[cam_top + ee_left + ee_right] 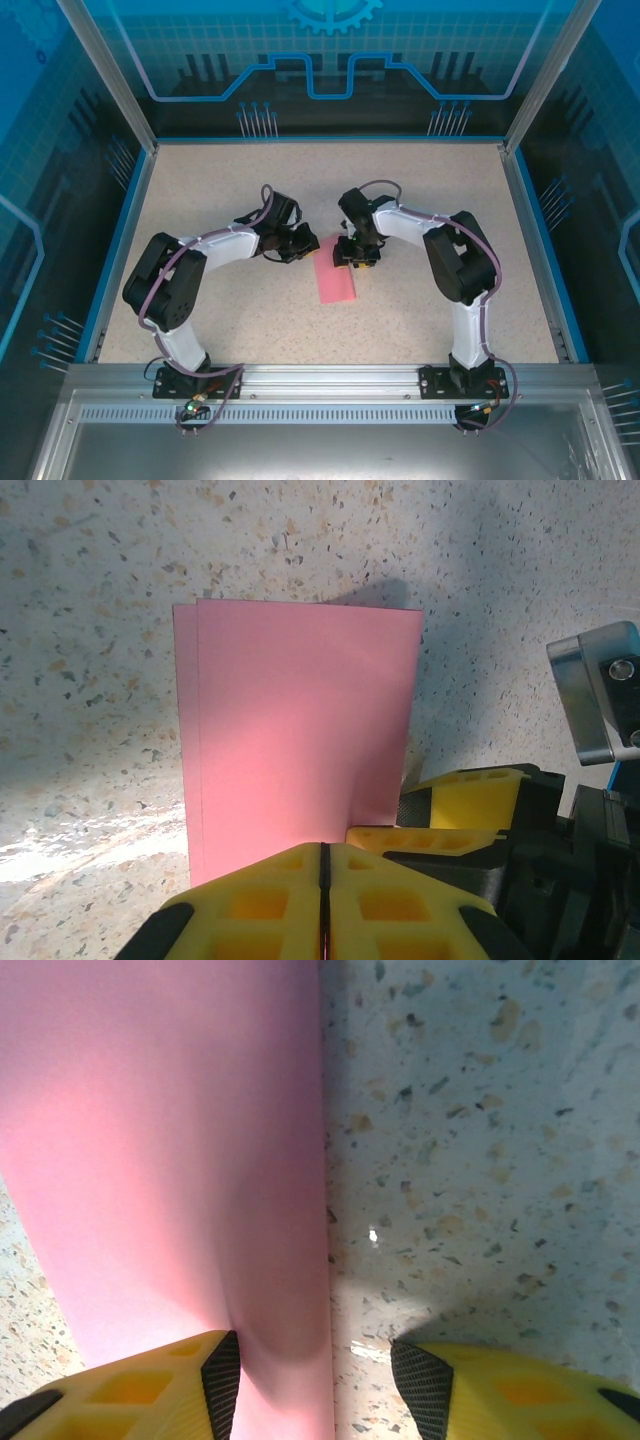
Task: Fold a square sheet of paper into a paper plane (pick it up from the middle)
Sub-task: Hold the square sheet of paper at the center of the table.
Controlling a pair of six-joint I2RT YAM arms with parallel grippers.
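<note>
1. The square sheet of paper (pixel 335 272) (pixel 300 720) (pixel 170 1160) is pink and unmarked. It lies flat near the middle of the worktop (pixel 450 320) (pixel 100 560) (pixel 480 1110), between the two claws. It is doubled over into a long rectangle. In the left wrist view two layers show along one long side, the upper edge set slightly in from the lower.
2. The left claw (pixel 300 245) (pixel 323 855) meets one short end of the sheet. Its yellow fingers (pixel 250 900) are pressed together, with only a thin dark seam between them. The paper's edge runs up to the tips. Whether paper is caught in the seam cannot be told.
3. The right claw (pixel 358 258) (pixel 315 1380) stands at the same end of the sheet, just beside the left claw, with its jaws apart. One finger (pixel 140 1385) rests over the pink paper. The other finger (pixel 520 1390) is over bare speckled worktop beyond the sheet's long edge, which runs up between the two. Nothing is clamped.
4. Both arms reach inward from bases on the metal rail (pixel 330 378) at the near edge, elbows bent outward.
5. Blue-trimmed transparent walls (pixel 330 70) enclose the worktop.
</note>
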